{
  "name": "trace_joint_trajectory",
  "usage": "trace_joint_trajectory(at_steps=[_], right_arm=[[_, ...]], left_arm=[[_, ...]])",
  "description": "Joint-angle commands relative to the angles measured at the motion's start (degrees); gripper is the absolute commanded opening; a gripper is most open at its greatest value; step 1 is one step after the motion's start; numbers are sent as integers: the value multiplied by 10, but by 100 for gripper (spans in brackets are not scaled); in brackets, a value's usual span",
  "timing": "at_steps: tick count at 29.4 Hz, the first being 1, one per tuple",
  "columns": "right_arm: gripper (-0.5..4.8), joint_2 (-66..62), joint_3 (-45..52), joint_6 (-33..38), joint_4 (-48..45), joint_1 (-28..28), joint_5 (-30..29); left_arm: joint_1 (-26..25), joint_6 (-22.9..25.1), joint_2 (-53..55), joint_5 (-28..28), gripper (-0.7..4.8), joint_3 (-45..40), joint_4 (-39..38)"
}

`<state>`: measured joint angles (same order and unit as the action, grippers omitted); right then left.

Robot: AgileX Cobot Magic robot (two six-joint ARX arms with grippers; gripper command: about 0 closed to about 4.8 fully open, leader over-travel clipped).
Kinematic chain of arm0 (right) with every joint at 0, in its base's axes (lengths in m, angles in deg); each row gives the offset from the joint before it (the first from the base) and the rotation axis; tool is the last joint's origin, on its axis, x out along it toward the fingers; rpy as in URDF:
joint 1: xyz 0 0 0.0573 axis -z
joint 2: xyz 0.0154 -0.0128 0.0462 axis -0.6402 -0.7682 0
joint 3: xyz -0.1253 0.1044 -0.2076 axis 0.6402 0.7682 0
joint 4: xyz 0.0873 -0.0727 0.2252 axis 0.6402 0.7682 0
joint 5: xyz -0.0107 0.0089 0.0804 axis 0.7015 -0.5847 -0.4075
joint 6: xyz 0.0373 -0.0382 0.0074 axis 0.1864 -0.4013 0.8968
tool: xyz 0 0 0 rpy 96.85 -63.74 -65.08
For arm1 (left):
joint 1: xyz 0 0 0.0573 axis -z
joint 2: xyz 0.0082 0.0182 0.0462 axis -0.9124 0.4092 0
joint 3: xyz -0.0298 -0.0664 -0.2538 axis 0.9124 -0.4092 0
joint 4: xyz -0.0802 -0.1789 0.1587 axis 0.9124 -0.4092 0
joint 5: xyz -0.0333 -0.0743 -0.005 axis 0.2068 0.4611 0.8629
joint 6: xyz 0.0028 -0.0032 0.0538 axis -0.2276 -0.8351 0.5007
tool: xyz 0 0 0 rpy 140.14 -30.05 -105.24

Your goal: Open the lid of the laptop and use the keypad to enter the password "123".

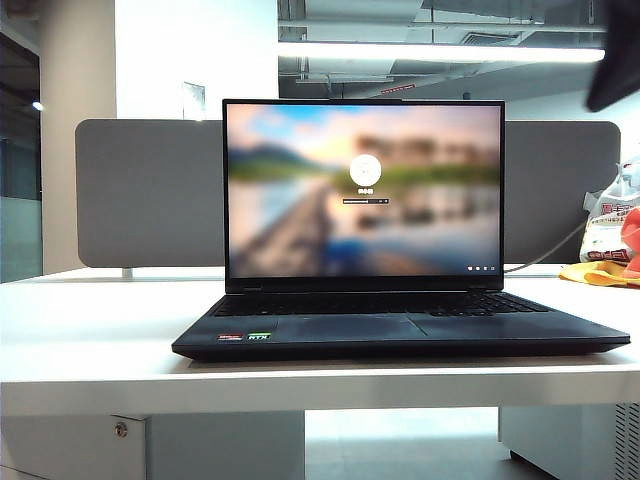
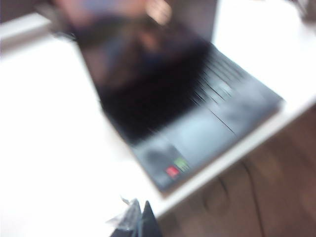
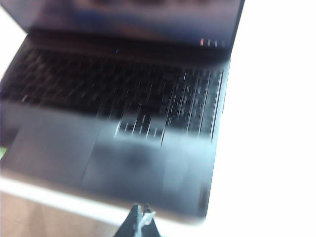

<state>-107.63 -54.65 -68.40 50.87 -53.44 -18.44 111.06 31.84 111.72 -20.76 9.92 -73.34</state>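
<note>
The black laptop (image 1: pixel 400 325) sits on the white table (image 1: pixel 90 330) with its lid (image 1: pixel 363 190) upright and a blurred login picture on the screen. The keypad (image 3: pixel 195 106) is the narrow key block at the keyboard's right end. Both wrist views are blurred. My right gripper (image 3: pixel 141 216) is shut and empty, hovering off the laptop's front edge, short of the keypad. My left gripper (image 2: pixel 139 219) hangs shut high above the table, well away from the laptop's (image 2: pixel 187 123) red and green stickers (image 2: pixel 177 168). A dark shape (image 1: pixel 615 55) that may be an arm shows at the exterior view's top right.
A grey partition board (image 1: pixel 150 190) stands behind the laptop. Bags and a yellow and red bundle (image 1: pixel 610 245) lie at the table's far right, with a cable running toward the laptop. The table's front edge runs well below both grippers.
</note>
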Motion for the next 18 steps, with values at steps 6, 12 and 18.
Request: trace_joint_trajectory(at_steps=[6, 12, 18], right_arm=[[-9, 247, 170, 19, -12, 0, 37], [-9, 404, 266, 18, -17, 1, 62], [-9, 509, 300, 19, -63, 1, 59]], left_arm=[[-1, -59, -199, -104, -5, -79, 13], [-1, -66, -301, -118, -6, -149, 17], [-1, -66, -308, -111, -6, -159, 25]])
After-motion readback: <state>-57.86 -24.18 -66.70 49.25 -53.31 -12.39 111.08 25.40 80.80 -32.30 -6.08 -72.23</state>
